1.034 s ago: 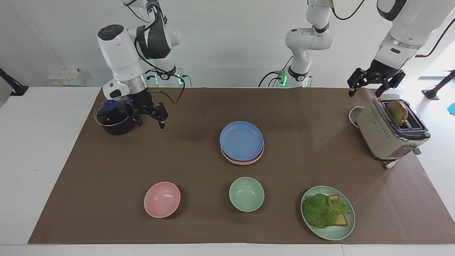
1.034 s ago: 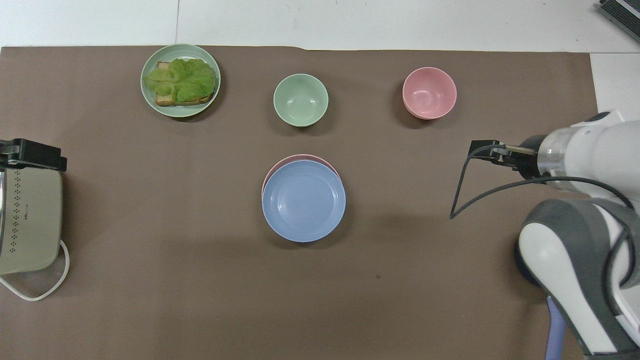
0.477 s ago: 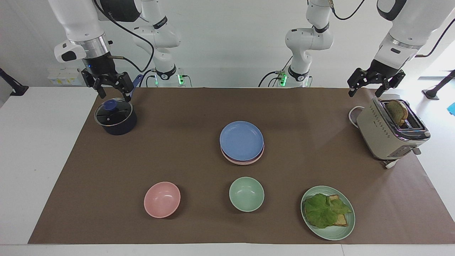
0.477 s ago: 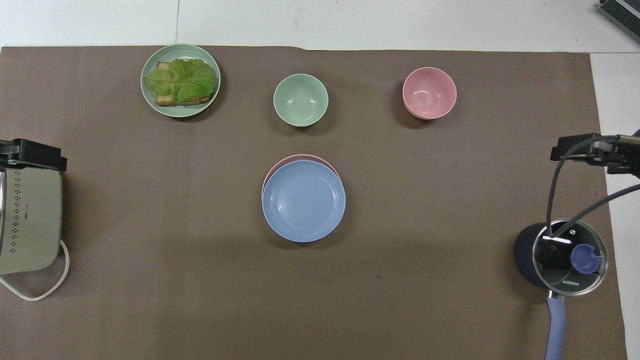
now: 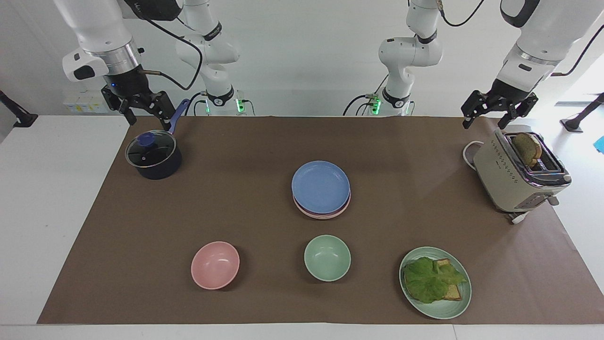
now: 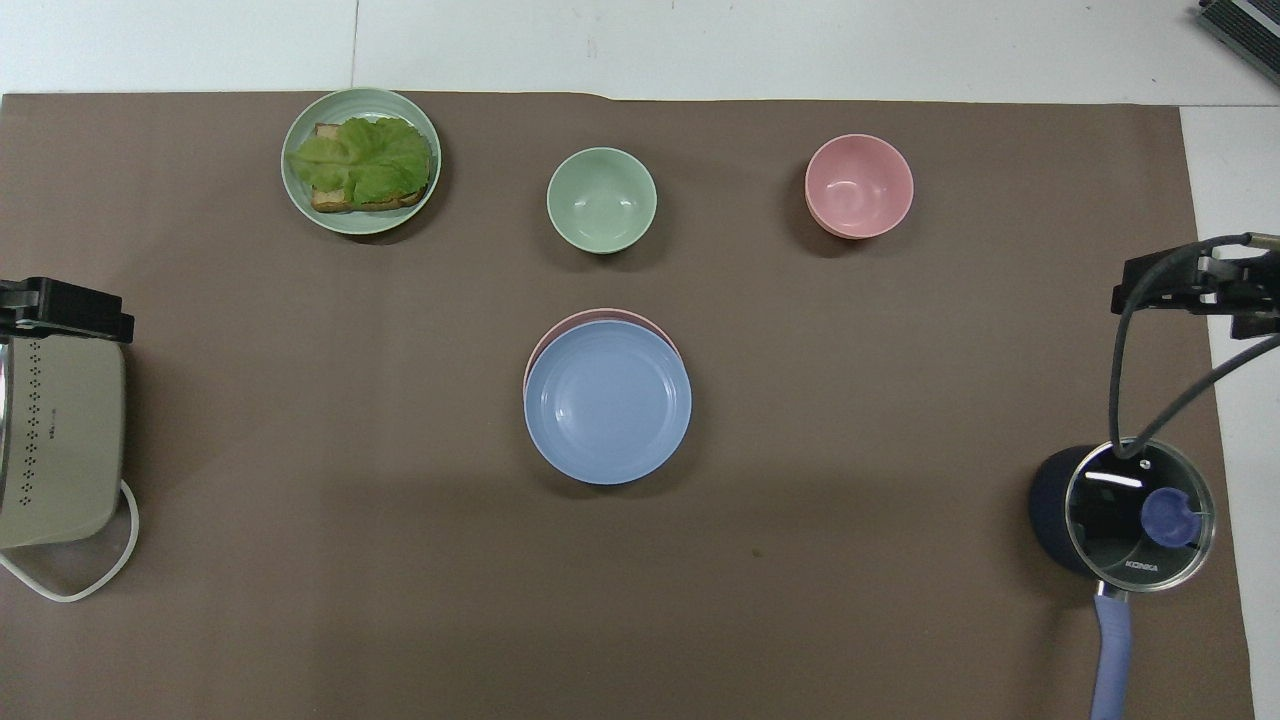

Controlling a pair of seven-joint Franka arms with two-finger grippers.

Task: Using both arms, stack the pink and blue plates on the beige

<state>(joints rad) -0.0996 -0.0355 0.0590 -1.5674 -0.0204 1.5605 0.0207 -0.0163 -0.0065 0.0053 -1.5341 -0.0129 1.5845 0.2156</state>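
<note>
We read the job as done: the blue plate (image 5: 320,186) lies on the pink plate (image 5: 325,213) mid-table, well apart from both claws; we cannot make out a beige plate beneath. Hence both arms are parked high. Our left claw (image 5: 487,112) hangs spread and empty over the toaster (image 5: 516,179); our right claw (image 5: 141,107) hangs spread and empty over the pot (image 5: 153,155), whose lid (image 6: 1139,514) reads "KONKA".

**Plates stacked at mid-table, both pincers raised and empty**

We see the blue plate (image 5: 320,186) topping the pink plate (image 5: 330,213), well apart from both pincers. Our right gripper (image 5: 147,116) hangs open above the lidded pot (image 5: 153,155); our left gripper (image 5: 485,117) hangs open just above the toaster (image 5: 517,175).
</note>
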